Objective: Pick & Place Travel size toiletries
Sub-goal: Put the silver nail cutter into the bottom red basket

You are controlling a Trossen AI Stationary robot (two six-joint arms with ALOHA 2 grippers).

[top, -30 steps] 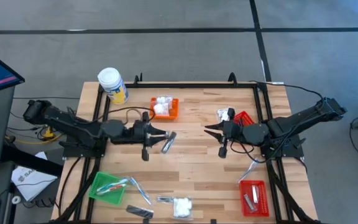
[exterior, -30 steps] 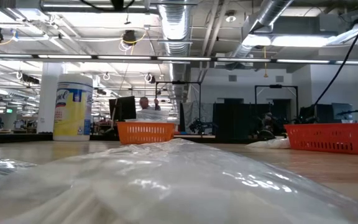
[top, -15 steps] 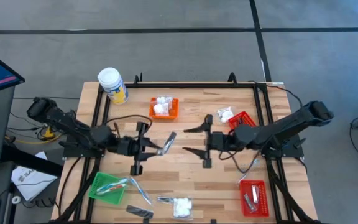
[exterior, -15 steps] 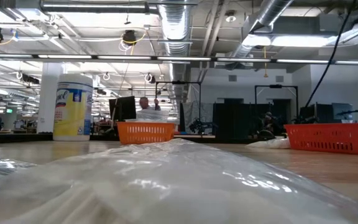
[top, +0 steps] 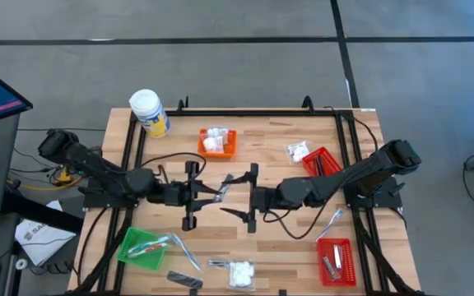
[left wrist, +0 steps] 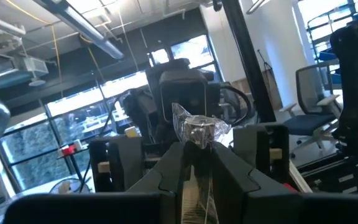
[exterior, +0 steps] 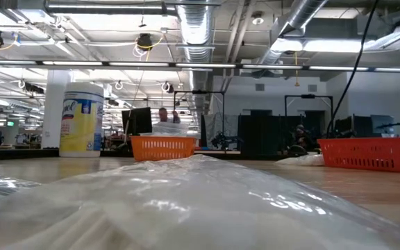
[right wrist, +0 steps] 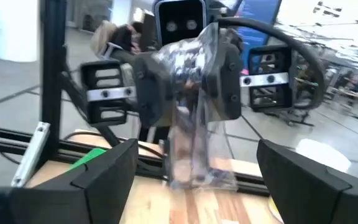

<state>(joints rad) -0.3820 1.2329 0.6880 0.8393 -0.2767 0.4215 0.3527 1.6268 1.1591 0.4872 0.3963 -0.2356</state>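
Observation:
My left gripper (top: 214,194) hangs over the table's middle, shut on a clear-wrapped toiletry packet (top: 225,182) with a silvery crumpled end (left wrist: 194,129). My right gripper (top: 237,196) faces it from the table's right, open wide. Its two fingers (right wrist: 98,180) stand on either side of the packet (right wrist: 194,124) and short of it, touching nothing. Other toiletries lie about: white packets in the orange basket (top: 217,142), a white packet (top: 239,271) and a dark sachet (top: 185,280) at the near edge, and sticks in the green basket (top: 145,245). My left gripper pinches the clear-wrapped packet between its two fingers (left wrist: 166,177), coming about level from the table's left. The crumpled end (left wrist: 197,127) sticks out past the fingertips. The flat part of the wrap (right wrist: 197,155) hangs below the fingers, clear of the table.
A white-lidded jar (top: 150,113) stands at the far left corner. One red basket (top: 321,159) sits at the right, with a white packet (top: 297,151) beside it. Another red basket (top: 336,261) stands at the near right. A clear wrap (exterior: 200,201) fills the low view's foreground.
My right gripper has travelled toward the table's left, up to the left gripper, and has opened wide. My left gripper has shifted a little toward the near edge and rolled, and the held packet has turned with it.

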